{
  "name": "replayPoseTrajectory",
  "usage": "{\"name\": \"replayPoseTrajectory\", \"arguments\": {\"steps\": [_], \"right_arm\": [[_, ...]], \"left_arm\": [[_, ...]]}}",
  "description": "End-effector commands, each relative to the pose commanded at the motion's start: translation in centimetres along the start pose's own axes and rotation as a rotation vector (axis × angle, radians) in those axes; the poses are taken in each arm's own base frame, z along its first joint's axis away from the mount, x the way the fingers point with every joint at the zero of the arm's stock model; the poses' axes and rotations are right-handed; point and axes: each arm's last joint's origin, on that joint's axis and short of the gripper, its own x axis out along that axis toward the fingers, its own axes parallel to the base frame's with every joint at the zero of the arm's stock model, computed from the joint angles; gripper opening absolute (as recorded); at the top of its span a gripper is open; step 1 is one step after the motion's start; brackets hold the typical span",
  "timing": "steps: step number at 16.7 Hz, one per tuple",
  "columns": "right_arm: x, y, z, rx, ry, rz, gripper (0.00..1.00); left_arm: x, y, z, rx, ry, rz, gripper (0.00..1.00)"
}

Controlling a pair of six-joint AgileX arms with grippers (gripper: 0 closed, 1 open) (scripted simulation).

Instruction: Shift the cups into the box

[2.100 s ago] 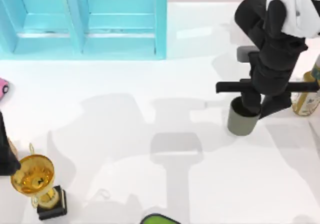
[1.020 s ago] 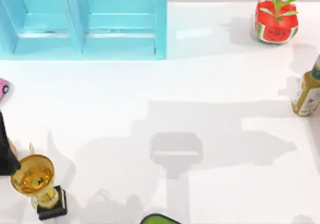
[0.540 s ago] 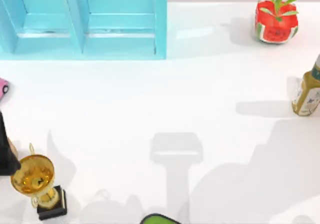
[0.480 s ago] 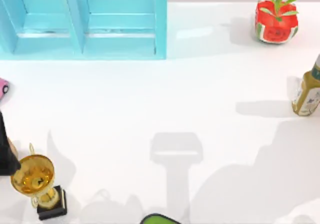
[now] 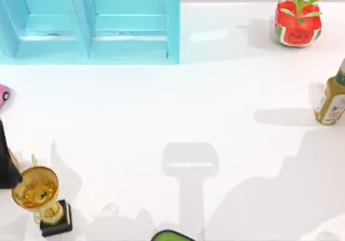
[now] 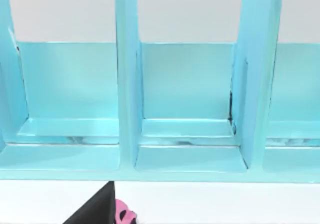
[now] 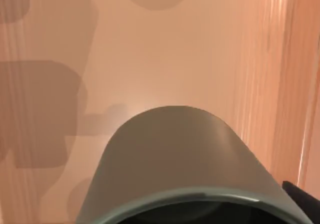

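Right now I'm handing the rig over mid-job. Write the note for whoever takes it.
Left arm: parked at the left edge of the table, facing the blue shelf.
Right arm: its wrist camera looks closely onto one cup over an orange-tan surface with a ribbed wall, possibly the box. I cannot tell whether the cup is held.
Done: no cup confirmed released.
Left: check this cup's placement, then locate the second cup.

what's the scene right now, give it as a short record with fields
cup: grey-olive cup close under the right wrist camera, over a tan surface
shelf unit: light blue, divided into compartments, at the table's far left
far right corner: red watermelon-patterned pot with a green plant
right edge: bottle
near left corner: gold trophy cup
left edge: pink object
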Motion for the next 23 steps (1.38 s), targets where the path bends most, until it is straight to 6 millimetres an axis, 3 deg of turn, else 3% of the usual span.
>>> {"name": "replayPoseTrajectory", "arguments": {"steps": [7,12,23], "right_arm": [[5.5,0.8,-0.1,-0.004,-0.002,-0.001,0.00],[5.9,1.0,-0.1,-0.006,-0.005,-0.001,0.00],[5.9,1.0,-0.1,-0.006,-0.005,-0.001,0.83]], "left_arm": [[0.0,0.0,0.0,0.000,0.000,0.000,1.00],[0.0,0.0,0.0,0.000,0.000,0.000,1.00],[0.0,0.0,0.0,0.000,0.000,0.000,1.00]]}}
